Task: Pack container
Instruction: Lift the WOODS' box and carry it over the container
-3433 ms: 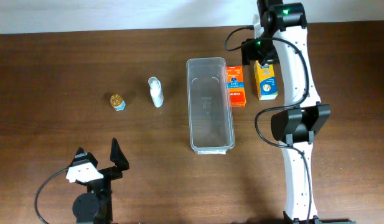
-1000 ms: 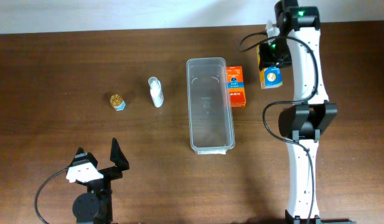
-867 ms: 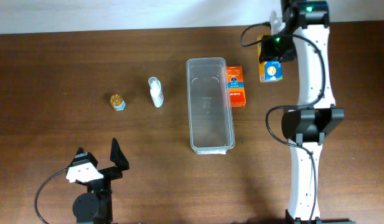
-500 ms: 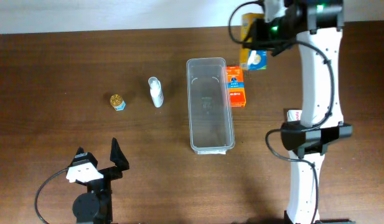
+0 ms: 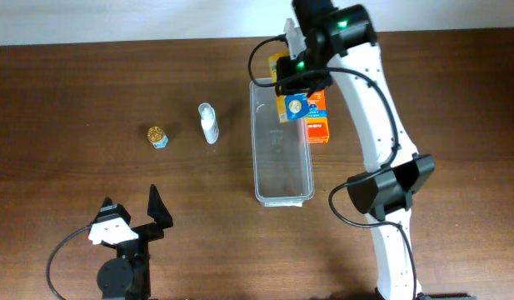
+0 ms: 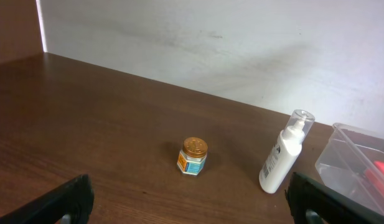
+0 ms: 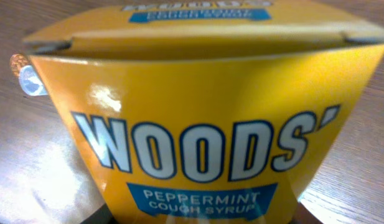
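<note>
The right gripper [image 5: 291, 82] clamps one yellow box [image 7: 198, 124] reading "WOODS' PEPPERMINT COUGH SYRUP" over the far end of the one clear container [image 5: 281, 158], which lies mid-table. One orange box [image 5: 317, 121] lies just beside it. One white bottle [image 5: 208, 123] and one gold-lidded jar [image 5: 157, 135] stand further left. The left gripper [image 5: 132, 210] gapes wide, holding nothing

The right arm [image 5: 369, 92] has slim white links joined by black housings, a bulky black elbow [image 5: 388, 187] and a small green light [image 5: 341, 23], with thin black cables [image 5: 331, 202] looping alongside. The left arm [image 5: 117, 273] is black, with a white block [image 5: 109, 223], a curling black cable [image 5: 55, 258], and a left claw [image 5: 130, 200] with pointed black fingers [image 5: 157, 200].
</note>
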